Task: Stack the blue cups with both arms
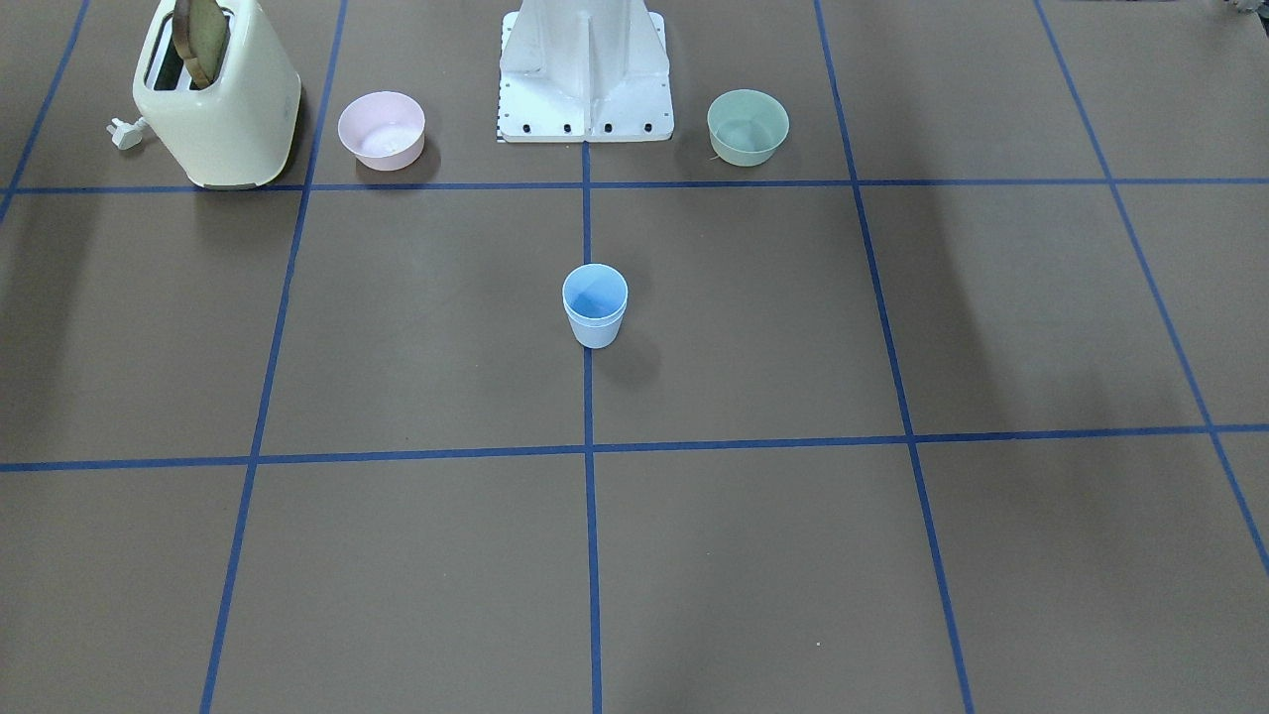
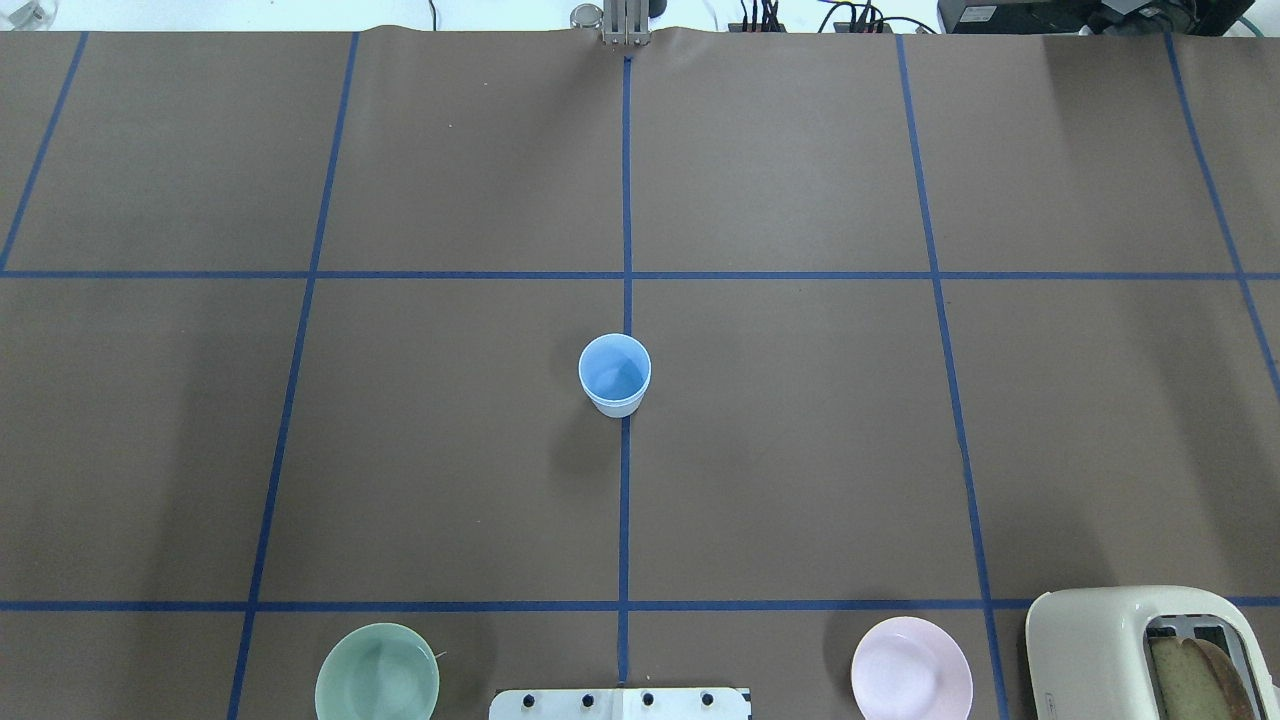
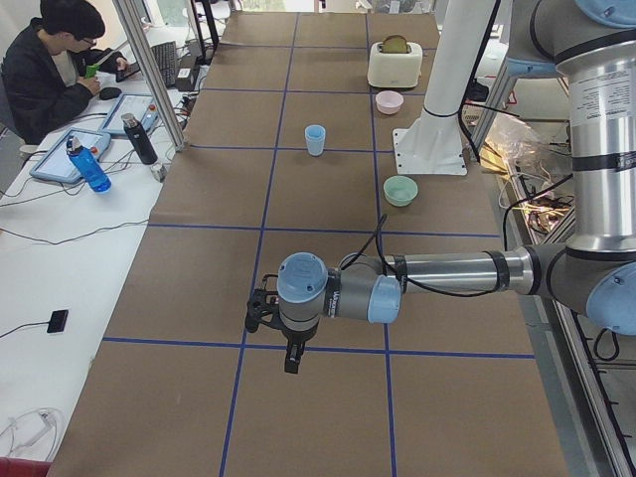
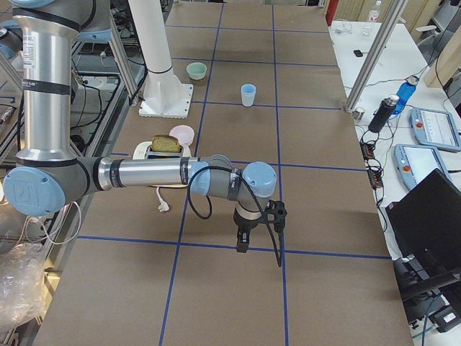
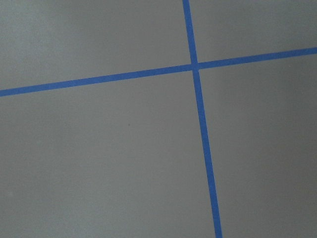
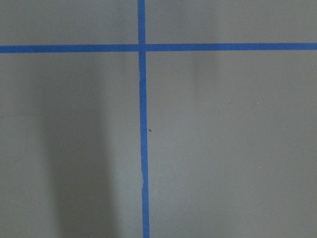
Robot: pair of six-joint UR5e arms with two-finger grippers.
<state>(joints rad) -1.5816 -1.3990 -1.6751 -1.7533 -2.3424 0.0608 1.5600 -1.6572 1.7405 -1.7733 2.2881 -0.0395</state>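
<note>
Since each gripper appears only in a side view, whether its fingers are apart or together cannot be told.

1. Left gripper: black, pointing down, high above the brown table near a crossing of the blue tape lines. Its wrist camera shows only bare cover and one tape crossing.
2. Left arm: grey tube with light blue joint caps, stretched level over the table's left end.
3. Right gripper: black, pointing down, high above the cover at the table's right end. Its wrist camera likewise shows only a tape crossing.
4. Right arm: stretched level, passing in front of the toaster in the right side view.
5. Blue cups: nested one inside the other, upright, mouths up, at the table's middle on the centre tape line, well apart from both grippers.

Placed from the cups, overhead view:
6. Base: white, 6 o'clock, at the near edge.
7. Green bowl: 7 o'clock.
8. Pink bowl: between 4 and 5 o'clock.
9. Toaster: cream, 4 o'clock, beyond the pink bowl, with bread in a slot.
</note>
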